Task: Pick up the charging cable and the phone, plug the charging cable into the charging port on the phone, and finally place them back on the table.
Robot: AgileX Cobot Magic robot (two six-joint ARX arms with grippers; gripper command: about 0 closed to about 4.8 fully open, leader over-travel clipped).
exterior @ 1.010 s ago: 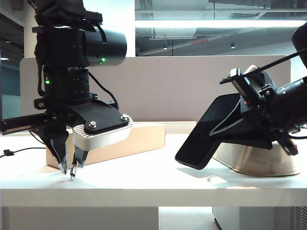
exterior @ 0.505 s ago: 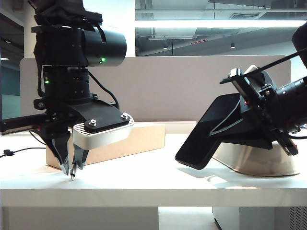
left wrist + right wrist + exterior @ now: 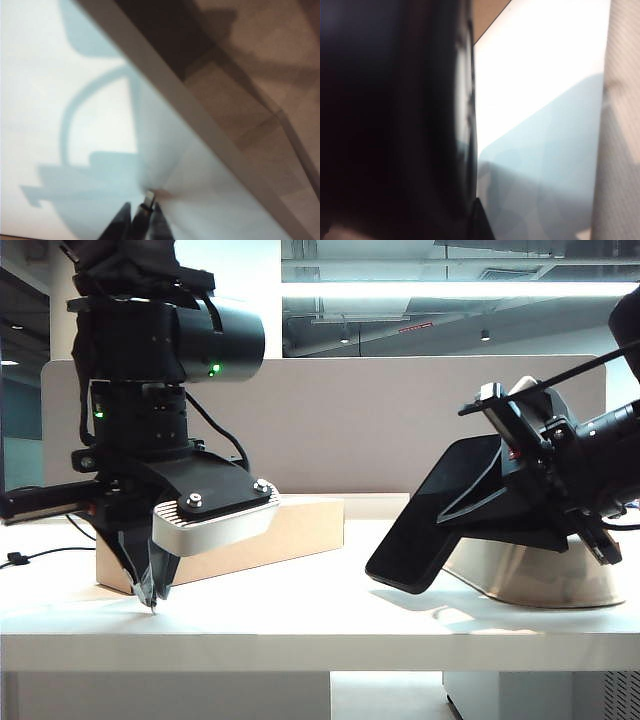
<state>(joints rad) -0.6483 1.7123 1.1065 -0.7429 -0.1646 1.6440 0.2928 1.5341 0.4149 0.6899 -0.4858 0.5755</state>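
Observation:
The charging cable's silver plug (image 3: 148,199) sticks out from between my left gripper's fingers (image 3: 141,220), which are pinched on it. In the exterior view this left gripper (image 3: 151,595) points straight down at the white table (image 3: 320,650), with the plug tip (image 3: 152,609) at the surface. The black cord (image 3: 35,555) trails off to the left. My right gripper (image 3: 470,508) is shut on the black phone (image 3: 425,520) and holds it tilted, lower short edge close above the table. The phone (image 3: 395,125) fills half the right wrist view beside one fingertip (image 3: 481,225). The charging port does not show.
A cardboard box (image 3: 290,530) lies behind my left gripper, and its brown side (image 3: 240,90) shows in the left wrist view. A pale bowl (image 3: 530,575) sits under my right arm. A grey partition (image 3: 350,420) closes off the back.
My left gripper's fingers have closed from slightly apart onto the cable's plug at the table. Both arms and the phone have stayed where they were.

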